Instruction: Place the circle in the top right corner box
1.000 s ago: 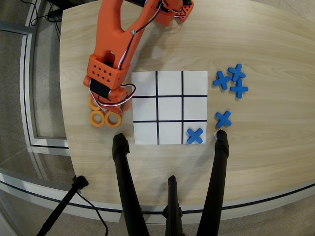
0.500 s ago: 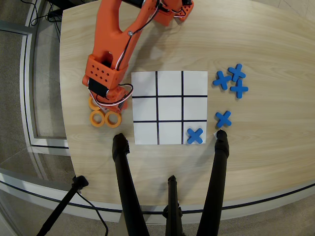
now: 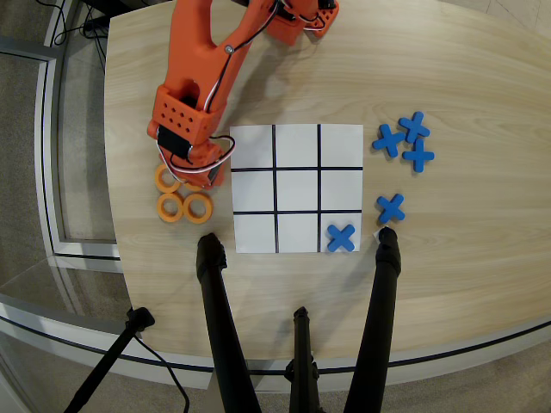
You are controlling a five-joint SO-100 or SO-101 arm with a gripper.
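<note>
Left of the grid sheet (image 3: 297,188), overhead view: gripper (image 3: 188,168) lowered over orange rings (image 3: 183,205) on surface (image 3: 465,77). Pickup stage, by judgement. Jaws hidden; state cannot be told. Next: grasp one ring, carry to top right corner box (image 3: 341,145).

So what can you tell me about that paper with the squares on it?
The grid sheet is a white square of paper lying flat on the light wooden table. Black lines split it into nine cells, three by three. In the overhead view, eight cells are blank; the bottom right one holds a blue X piece. The orange arm's gripper hangs just off its left edge, above the orange rings. Four more blue X pieces lie on the table, off its right edge.
</note>
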